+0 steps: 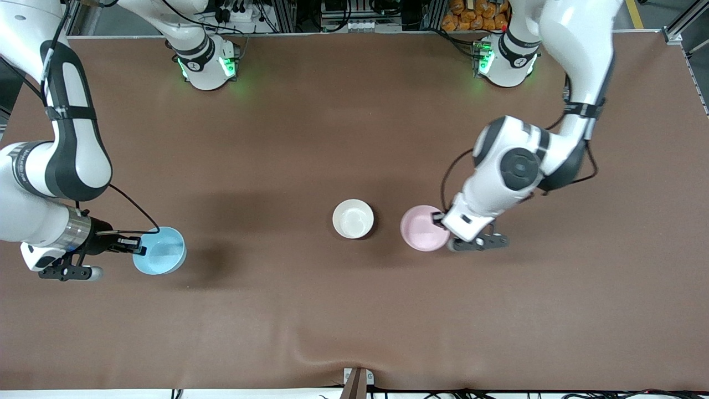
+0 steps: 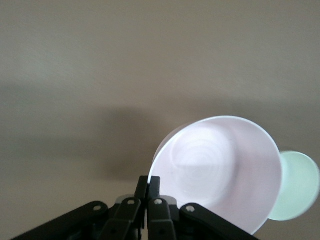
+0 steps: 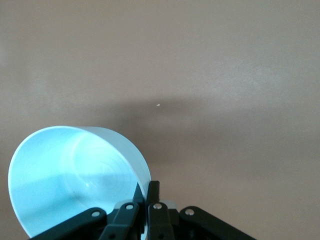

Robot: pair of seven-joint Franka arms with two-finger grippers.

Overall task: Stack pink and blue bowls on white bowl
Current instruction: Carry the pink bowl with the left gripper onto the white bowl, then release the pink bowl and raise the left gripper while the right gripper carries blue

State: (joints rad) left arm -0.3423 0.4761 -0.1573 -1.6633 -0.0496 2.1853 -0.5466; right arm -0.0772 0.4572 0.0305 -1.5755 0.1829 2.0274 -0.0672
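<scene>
Both arms have a bowl by the rim, so the step in hand looks like the carry to the white bowl, with stacking yet to come. At the lower left of the front view the right gripper (image 1: pixel 134 247) is pinched on the rim of the blue bowl (image 1: pixel 160 251), toward the right arm's end of the table; its wrist view shows the two fingers (image 3: pixel 152 192) closed together over the bowl's edge. Right of centre, the left gripper (image 1: pixel 443 221) is clamped the same way on the rim of the pink bowl (image 1: pixel 422 228), and the left wrist view confirms fingers (image 2: pixel 148 186) squeezed on that rim. The white bowl (image 1: pixel 353 219) sits empty at the middle of the frame, just beside the pink one and well apart from the blue (both held bowls have left the brown table (image 1: pixel 354 111)). Next, I judge, the pink bowl should go first: carry it over the white bowl, lower it level and let go, then bring the blue bowl across.
</scene>
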